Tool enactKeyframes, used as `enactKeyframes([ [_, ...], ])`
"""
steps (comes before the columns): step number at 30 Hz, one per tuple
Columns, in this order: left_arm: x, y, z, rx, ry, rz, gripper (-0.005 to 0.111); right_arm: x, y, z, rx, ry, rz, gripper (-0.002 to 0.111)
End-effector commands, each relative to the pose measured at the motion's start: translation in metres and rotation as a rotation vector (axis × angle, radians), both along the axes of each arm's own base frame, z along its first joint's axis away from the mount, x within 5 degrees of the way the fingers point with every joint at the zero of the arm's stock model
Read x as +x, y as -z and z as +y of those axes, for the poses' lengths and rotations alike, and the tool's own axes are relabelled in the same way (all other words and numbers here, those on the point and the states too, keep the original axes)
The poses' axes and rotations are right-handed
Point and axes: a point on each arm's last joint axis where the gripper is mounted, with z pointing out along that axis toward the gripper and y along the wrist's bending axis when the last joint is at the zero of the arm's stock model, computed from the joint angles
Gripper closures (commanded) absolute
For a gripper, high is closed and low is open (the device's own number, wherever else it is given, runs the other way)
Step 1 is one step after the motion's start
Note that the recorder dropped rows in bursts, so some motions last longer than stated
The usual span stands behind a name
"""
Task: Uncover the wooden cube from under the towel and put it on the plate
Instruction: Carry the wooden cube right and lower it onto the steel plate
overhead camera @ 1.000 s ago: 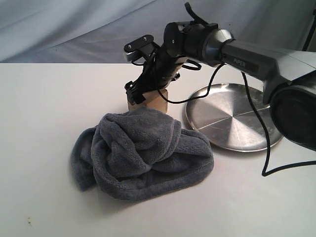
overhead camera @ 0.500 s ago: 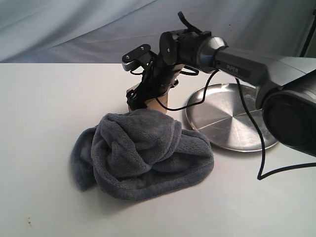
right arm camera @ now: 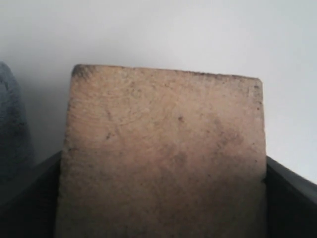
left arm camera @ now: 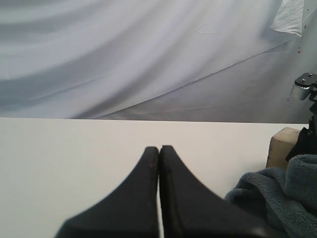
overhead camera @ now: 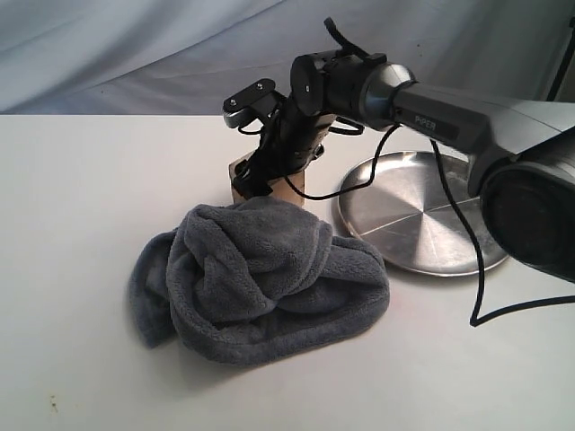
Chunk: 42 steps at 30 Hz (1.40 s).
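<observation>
- The cube sat behind the towel, just left of the plate and not on it; only its left edge and a strip of its front showed in the exterior view.
- Its base was hidden by the towel's top fold, so whether it rested on the table or hung just above it could not be told.
- The right gripper was clamped on the cube, covering most of its top and front.
- In the right wrist view the cube filled most of the picture (scuffed, with dark specks), a dark finger pressed to one side and another to the opposite side; the fingertips were cut off by the frame.
- A blurred grey sliver of towel showed at that view's edge, near the cube.
- The towel lay bunched in thick folds in front of the cube, its right end close to the plate's near rim; whether they touched was unclear.
- The plate was bare, partly crossed by the right arm's black cable.
- The left gripper was clenched with nothing between its jaws, well above bare table well apart from the cube; it was out of the exterior view.
- From the left wrist view only one corner of the cube showed past the towel.
</observation>
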Motion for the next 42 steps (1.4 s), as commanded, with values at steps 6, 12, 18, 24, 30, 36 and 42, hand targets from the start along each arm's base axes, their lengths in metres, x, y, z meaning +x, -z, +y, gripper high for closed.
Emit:
enactKeyframes([
  [6, 0.000, 0.001, 0.000, -0.002, 0.001, 0.001, 0.105, 0.001, -0.047, -0.004, 0.044, 0.063, -0.120, 0.041],
  [12, 0.000, 0.001, 0.000, -0.002, 0.001, 0.001, 0.105, -0.012, -0.085, -0.018, 0.022, 0.168, -0.097, 0.041],
  [18, 0.000, 0.001, 0.000, 0.000, 0.001, 0.001, 0.105, -0.033, -0.087, -0.048, -0.006, 0.197, -0.064, 0.043],
  [24, 0.000, 0.001, 0.000, -0.002, 0.001, 0.001, 0.105, -0.063, -0.092, -0.122, 0.075, 0.350, -0.152, 0.044],
  [30, 0.000, 0.001, 0.000, -0.002, 0.001, 0.001, 0.105, -0.070, -0.061, -0.159, 0.098, 0.467, -0.142, 0.044],
  [36, 0.000, 0.001, 0.000, 0.001, 0.001, 0.001, 0.105, -0.064, -0.023, -0.158, 0.068, 0.481, -0.084, 0.044],
  [42, 0.000, 0.001, 0.000, -0.002, 0.001, 0.001, 0.105, -0.059, 0.003, -0.158, 0.020, 0.459, -0.069, 0.044],
])
